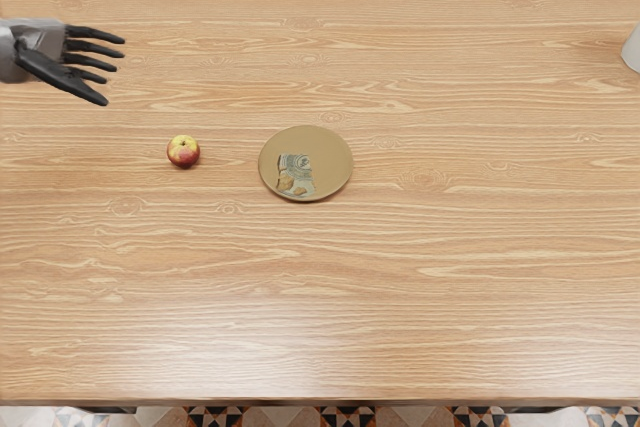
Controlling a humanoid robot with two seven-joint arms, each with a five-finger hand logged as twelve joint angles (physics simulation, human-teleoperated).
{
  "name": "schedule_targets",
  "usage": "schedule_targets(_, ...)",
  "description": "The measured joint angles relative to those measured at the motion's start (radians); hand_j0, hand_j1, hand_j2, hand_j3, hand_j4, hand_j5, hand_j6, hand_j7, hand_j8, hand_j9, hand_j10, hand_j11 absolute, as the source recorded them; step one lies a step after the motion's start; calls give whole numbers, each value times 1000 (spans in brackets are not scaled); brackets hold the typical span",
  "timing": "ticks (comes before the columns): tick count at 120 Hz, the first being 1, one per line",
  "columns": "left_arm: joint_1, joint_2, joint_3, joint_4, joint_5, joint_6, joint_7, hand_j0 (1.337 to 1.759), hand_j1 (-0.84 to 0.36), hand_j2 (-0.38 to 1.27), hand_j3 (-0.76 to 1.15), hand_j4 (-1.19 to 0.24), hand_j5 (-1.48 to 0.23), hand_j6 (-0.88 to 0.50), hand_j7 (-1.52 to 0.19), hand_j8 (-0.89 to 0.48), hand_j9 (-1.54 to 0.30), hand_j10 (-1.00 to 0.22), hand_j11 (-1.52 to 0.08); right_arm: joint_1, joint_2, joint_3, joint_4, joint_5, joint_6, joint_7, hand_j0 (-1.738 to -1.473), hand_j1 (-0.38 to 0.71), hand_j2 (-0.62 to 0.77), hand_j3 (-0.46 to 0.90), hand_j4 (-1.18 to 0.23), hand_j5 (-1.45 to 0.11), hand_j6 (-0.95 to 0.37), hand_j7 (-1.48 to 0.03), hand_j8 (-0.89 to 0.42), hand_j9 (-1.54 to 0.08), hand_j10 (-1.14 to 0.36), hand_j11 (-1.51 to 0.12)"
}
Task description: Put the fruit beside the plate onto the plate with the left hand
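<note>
Plate (pixel 335 159) sat mid-table, bare but for printed motif. Apple (pixel 183 151) lay on table (pixel 450 287) near plate's left, apart. Left hand (pixel 65 57) hovered upper left, fingers spread, gripping nothing, well apart from apple. Right arm (pixel 632 47): sliver at right edge.

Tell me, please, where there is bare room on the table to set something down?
Wide bare wood lies right of the plate and across the table nearer the camera. The tightest spot is the gap between the apple and the plate.

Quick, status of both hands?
Left hand: open, holding nothing.
Right arm: only a sliver at the right edge; hand state cannot be told.
</note>
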Motion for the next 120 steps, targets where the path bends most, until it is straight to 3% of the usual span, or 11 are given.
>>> schedule_targets(34, 15, -8, 0, 0, 133, -1, 0, 1658, 56, 50, 0, -246, -318, -246, -318, -246, -318, -246, -318, -27, 0, -5, -4, 2, -4, 1, -1658, -311, -6, 0, -32, -41, -32, -42, -32, -41, -32, -41)
schedule_targets(52, 11, -99, 21, -7, 261, 12, 0, 1658, 55, 50, 0, -248, -320, -248, -320, -248, -320, -247, -319, -31, 0, -6, -4, 1, -4, 1, -1658, -311, -7, 0, -32, -41, -32, -41, -32, -41, -32, -41)
schedule_targets(84, -28, -209, 239, -149, 353, 562, -2, 1658, 52, 51, 0, -251, -324, -251, -324, -251, -324, -250, -323, -32, 0, -6, -4, 1, -5, 1, -1658, -311, -6, 0, -32, -41, -32, -41, -32, -41, -32, -41)
schedule_targets(120, -51, -318, 353, -224, 367, 747, -3, 1658, 51, 52, 0, -251, -325, -252, -324, -252, -324, -251, -324, -32, 0, -6, -4, 1, -5, 1, -1658, -311, -6, 0, -32, -41, -32, -41, -32, -41, -32, -41)
